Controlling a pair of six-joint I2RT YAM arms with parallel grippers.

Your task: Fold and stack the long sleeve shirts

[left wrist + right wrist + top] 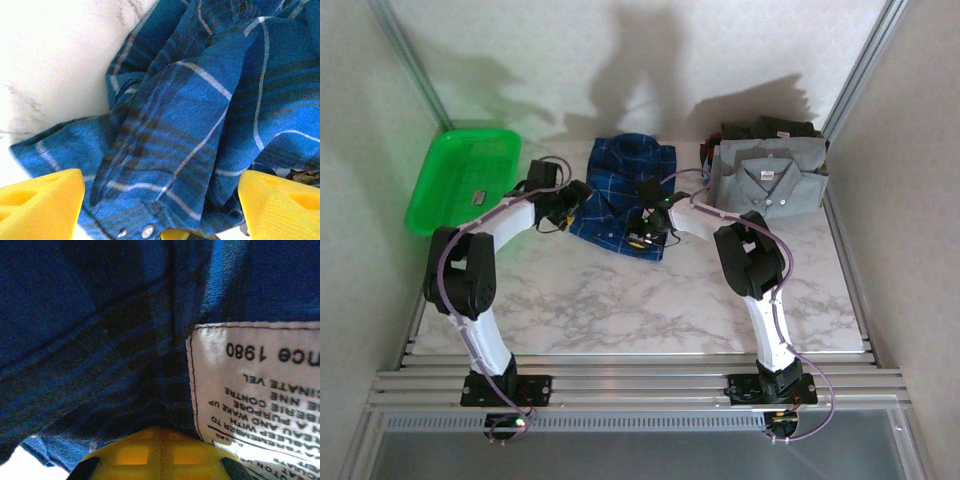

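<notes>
A dark blue plaid shirt [620, 185] with thin pale lines lies crumpled at the middle back of the table. My left gripper [568, 203] is at its left edge and stands open. In the left wrist view its yellow fingertips [42, 205] are set wide apart with the plaid cloth [200, 125] bunched between and beyond them. My right gripper [645, 228] is at the shirt's near edge. Its yellow fingers [157, 455] are shut together on the dark plaid cloth [100, 340], beside a white care label [260, 385]. A folded grey shirt [770, 180] tops darker folded ones [765, 130] at the back right.
A green plastic basket [460, 180] sits at the back left with a small item inside. White marble tabletop [640, 300] spreads in front of the shirts. Pale walls and metal posts close in the sides and back.
</notes>
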